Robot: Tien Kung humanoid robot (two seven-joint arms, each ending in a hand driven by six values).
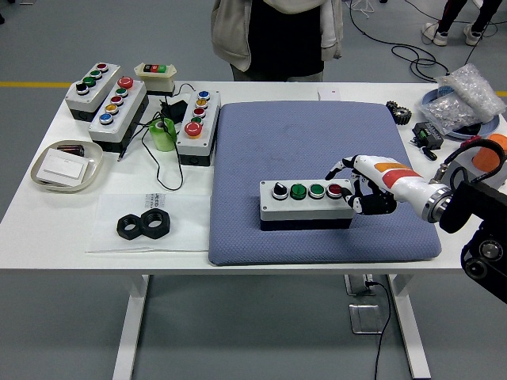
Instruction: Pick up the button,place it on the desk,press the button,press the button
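A grey button box (306, 203) lies on the blue mat (317, 142), near the mat's front edge. It carries a black knob, two green buttons and a red button (334, 190) at its right end. My right hand (360, 188) sits just off the box's right end. Its index finger (338, 168) points out to the left, a little above and behind the red button and not touching it. The other fingers are curled and hold nothing. The left arm is out of view.
Three more button boxes (117, 109) and a small switch box (155, 73) stand at the back left, with a green tape roll (164, 134). A tray (66, 165) and black nuts (144, 226) lie front left. A person (277, 36) stands at the far side. Bagged parts (463, 99) crowd the right.
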